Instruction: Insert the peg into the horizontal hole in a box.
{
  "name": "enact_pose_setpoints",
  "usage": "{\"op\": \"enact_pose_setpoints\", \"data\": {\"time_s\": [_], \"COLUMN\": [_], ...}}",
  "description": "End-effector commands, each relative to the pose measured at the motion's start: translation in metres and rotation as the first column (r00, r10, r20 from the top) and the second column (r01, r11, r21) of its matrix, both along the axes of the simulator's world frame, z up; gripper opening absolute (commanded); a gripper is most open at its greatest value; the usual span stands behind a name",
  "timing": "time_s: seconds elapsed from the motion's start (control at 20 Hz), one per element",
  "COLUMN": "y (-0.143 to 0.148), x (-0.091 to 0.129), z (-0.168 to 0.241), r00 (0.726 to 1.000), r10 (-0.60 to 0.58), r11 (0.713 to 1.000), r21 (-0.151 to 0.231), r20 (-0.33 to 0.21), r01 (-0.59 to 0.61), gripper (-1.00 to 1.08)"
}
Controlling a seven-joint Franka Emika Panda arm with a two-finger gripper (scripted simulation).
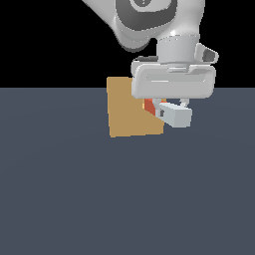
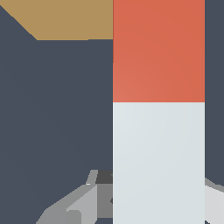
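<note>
On the exterior view's left stands the box (image 1: 129, 112), a single tan block resting on the dark bench (image 1: 124, 199), one broad face turned toward the camera. Only a sliver of the hole's lighter edge can be made out on that face, just left of the peg's red end; the rest is hidden by the peg and gripper. To the right of the box hangs the one gripper (image 1: 169, 105), its jaws pinching the peg (image 1: 174, 114) partway along the pale section, just behind the red-orange end. The peg is held level and off the bench, the red end leading toward the box and reaching its right edge, while the pale end juts toward the camera. That level hold likely suits a horizontal hole. In the wrist view the peg (image 2: 158, 109) runs straight ahead toward the box (image 2: 65, 19), which lies mostly off to one side, so alignment seems unfinished. Count: one box, one peg, one gripper.
</note>
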State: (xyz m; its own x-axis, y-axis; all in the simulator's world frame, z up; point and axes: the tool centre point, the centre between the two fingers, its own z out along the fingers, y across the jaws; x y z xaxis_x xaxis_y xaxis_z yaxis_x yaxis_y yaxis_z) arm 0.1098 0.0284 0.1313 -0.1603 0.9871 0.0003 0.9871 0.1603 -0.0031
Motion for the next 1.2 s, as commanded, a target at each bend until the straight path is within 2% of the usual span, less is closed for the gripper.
{"op": "enact_pose_setpoints", "data": {"time_s": [0.0, 0.7, 0.9, 1.15], "y": [0.002, 0.005, 0.024, 0.067], "x": [0.0, -0.001, -0.005, -0.013], "z": [0.003, 0.003, 0.003, 0.004], "r00": [1.0, 1.0, 1.0, 1.0], "r10": [0.012, 0.013, 0.013, 0.013], "r11": [1.0, 1.0, 1.0, 1.0], "r21": [0.0, -0.001, -0.001, 0.0], "r20": [0.003, 0.002, 0.002, 0.004], "r01": [-0.012, -0.013, -0.013, -0.013], "gripper": [-1.0, -1.0, -1.0, -1.0]}}
